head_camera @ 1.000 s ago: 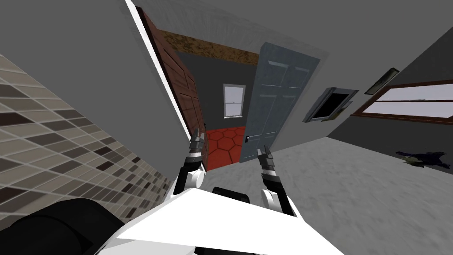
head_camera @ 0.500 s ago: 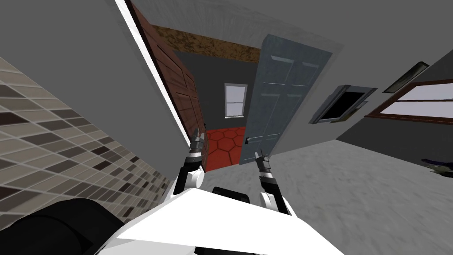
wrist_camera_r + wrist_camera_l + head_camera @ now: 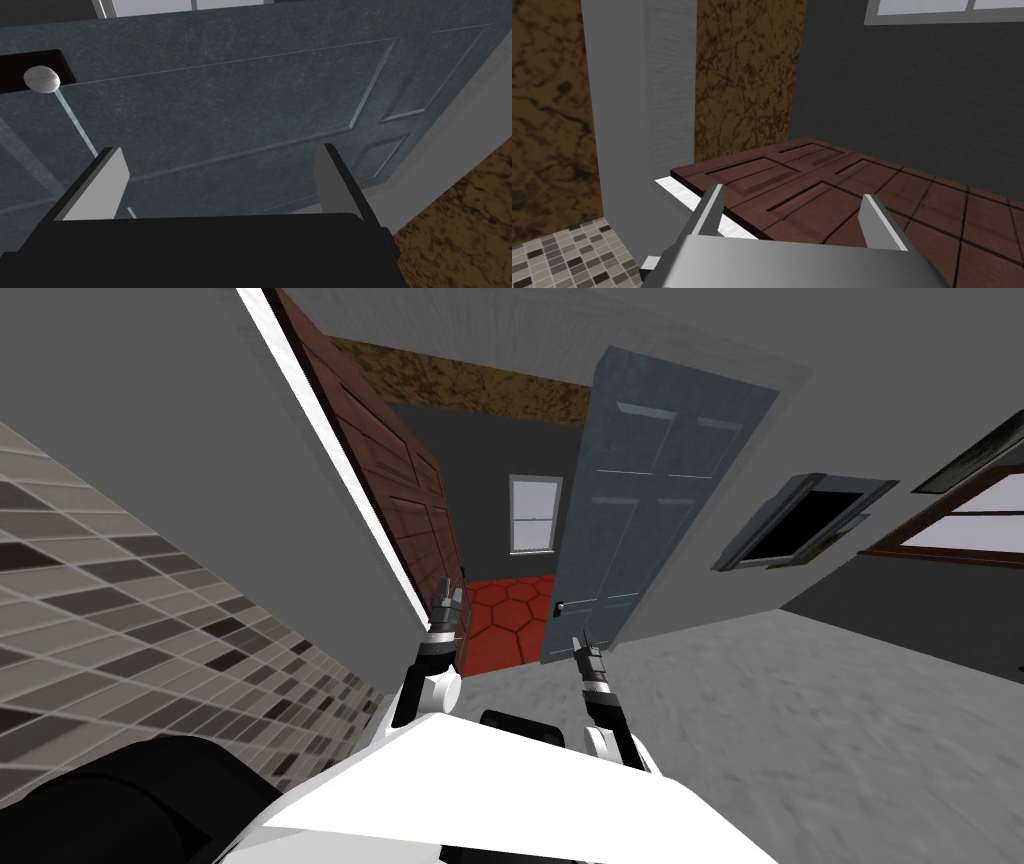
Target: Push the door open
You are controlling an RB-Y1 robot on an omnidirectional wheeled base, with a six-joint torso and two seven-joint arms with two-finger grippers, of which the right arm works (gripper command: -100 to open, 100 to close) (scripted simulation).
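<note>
The blue-grey panelled door [image 3: 640, 503] stands ajar on the right of the doorway. Its pale round knob [image 3: 42, 79] sits at the free edge, beside a red hexagon-tiled floor [image 3: 510, 623]. The right gripper [image 3: 220, 155], fingers spread, points at the door's panels from near; I cannot tell whether it touches. The left gripper [image 3: 792, 197], also spread, faces the brown panelled door [image 3: 832, 195] on the left.

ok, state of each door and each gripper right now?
blue-grey panelled door: partly open, red floor showing past its knob edge.
brown wooden panelled door: swung open against the left side of the doorway.
round white knob: on the blue-grey door, ungrasped.
left gripper: open, empty, over the brown door.
right gripper: open, empty, facing the blue-grey door's panel.
</note>
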